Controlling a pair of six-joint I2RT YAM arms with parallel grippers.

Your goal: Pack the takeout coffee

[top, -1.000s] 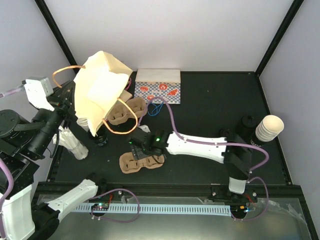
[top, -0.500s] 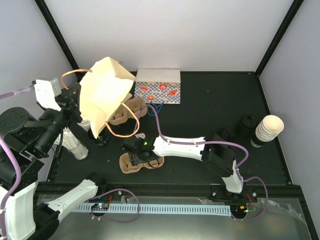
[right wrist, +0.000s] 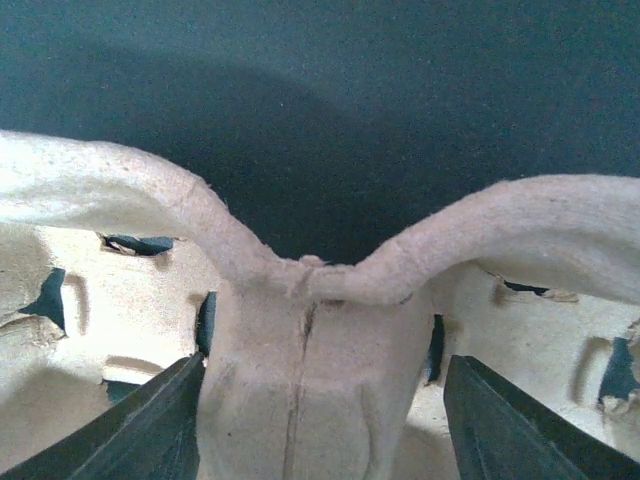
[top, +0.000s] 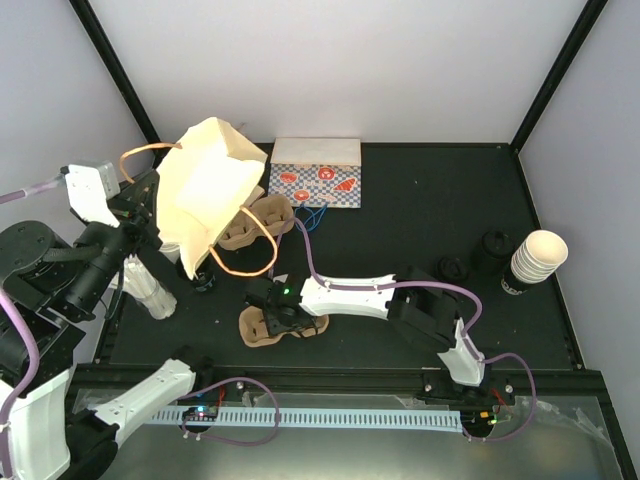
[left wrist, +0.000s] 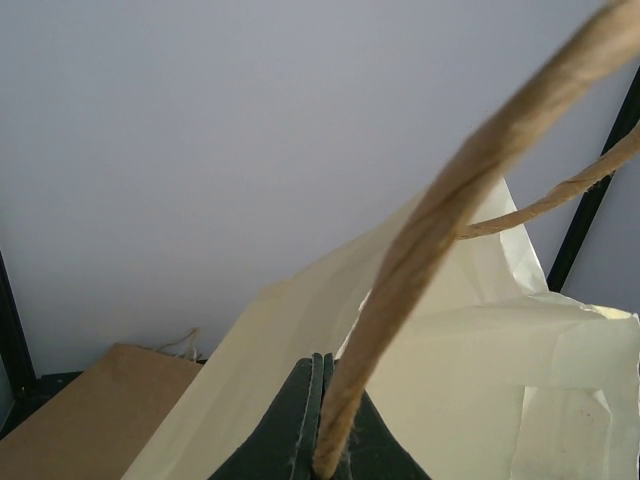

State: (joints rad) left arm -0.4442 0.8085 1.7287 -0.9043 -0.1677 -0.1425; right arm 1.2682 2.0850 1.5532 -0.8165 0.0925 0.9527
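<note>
Now, my left gripper point(left wrist: 322, 425) clamped on bag handle point(left wrist: 430, 240), my right gripper point(right wrist: 325, 420) open over near carrier point(right wrist: 100, 200), fingers point(right wrist: 150, 425) astride its middle ridge.

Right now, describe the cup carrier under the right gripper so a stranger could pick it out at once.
Start at the black table and look along its near edge, left of centre. The cup carrier lies flat, brown cardboard, with the right gripper open over its middle ridge. The other carrier sits farther back, by the cream paper bag.
</note>
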